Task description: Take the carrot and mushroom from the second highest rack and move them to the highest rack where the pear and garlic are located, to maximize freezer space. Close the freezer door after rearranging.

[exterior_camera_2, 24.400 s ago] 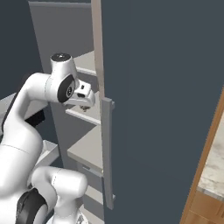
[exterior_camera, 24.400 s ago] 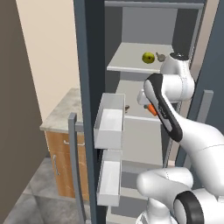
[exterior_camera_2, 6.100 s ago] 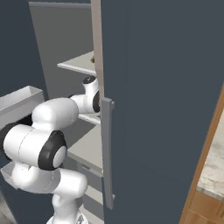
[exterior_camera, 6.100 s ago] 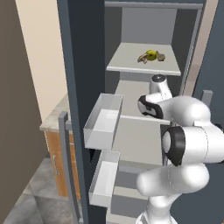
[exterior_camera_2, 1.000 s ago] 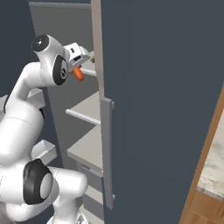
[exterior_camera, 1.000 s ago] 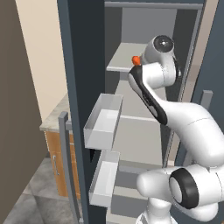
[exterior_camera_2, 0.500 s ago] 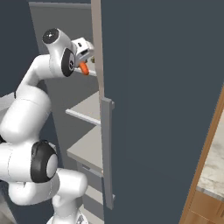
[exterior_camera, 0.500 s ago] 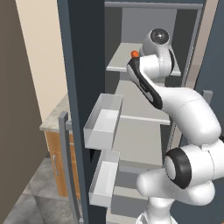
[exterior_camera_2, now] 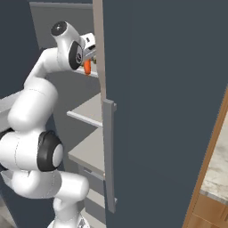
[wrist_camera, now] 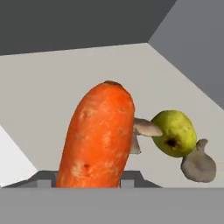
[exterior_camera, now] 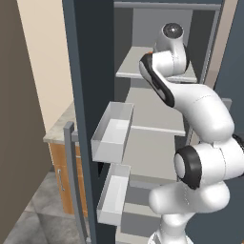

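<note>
One carrot (wrist_camera: 97,138) between jaws, grip unclear | pear (wrist_camera: 174,133), garlic (wrist_camera: 198,164), mushroom (wrist_camera: 144,128) just behind

Two base cameras look down past the arm at the top rack (exterior_camera: 136,66) from either side; hand camera sits close over it

1. In my hand view the carrot (wrist_camera: 98,138) stands between my fingertips, over the highest rack (wrist_camera: 52,87).
2. The mushroom (wrist_camera: 142,129) lies just behind it, touching the pear (wrist_camera: 175,132) on its right.
3. The garlic (wrist_camera: 198,164) sits right of the pear, touching it.
</note>
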You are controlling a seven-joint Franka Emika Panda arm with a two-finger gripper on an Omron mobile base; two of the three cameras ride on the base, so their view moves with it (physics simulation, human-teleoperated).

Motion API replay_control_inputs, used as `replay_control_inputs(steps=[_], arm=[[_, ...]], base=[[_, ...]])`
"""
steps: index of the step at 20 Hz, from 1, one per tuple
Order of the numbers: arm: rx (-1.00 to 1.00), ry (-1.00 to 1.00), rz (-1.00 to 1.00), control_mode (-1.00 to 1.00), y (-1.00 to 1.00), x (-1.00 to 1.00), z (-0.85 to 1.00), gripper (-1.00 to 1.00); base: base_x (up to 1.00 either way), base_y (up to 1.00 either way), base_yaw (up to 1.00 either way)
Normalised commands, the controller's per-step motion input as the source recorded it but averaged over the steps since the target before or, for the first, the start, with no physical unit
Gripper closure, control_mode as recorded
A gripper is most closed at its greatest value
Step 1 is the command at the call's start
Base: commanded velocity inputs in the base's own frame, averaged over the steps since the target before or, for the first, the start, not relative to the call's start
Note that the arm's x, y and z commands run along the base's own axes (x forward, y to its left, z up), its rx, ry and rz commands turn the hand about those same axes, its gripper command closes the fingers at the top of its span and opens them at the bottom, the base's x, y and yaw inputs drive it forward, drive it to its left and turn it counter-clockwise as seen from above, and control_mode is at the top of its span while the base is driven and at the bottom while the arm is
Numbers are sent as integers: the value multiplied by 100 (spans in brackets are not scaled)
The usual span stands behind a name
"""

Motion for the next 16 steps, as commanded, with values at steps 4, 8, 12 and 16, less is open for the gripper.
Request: replay_control_inputs(steps=[4,8,12,16], arm=[[0,0,0,-100,-17,54,0,100],[0,0,0,-100,-13,62,0,100],[0,-1,0,-100,-5,57,-18,100],[0,-1,0,-100,0,56,-37,100]], base=[[0,0,0],[0,0,0],[0,0,0],[0,0,0]])
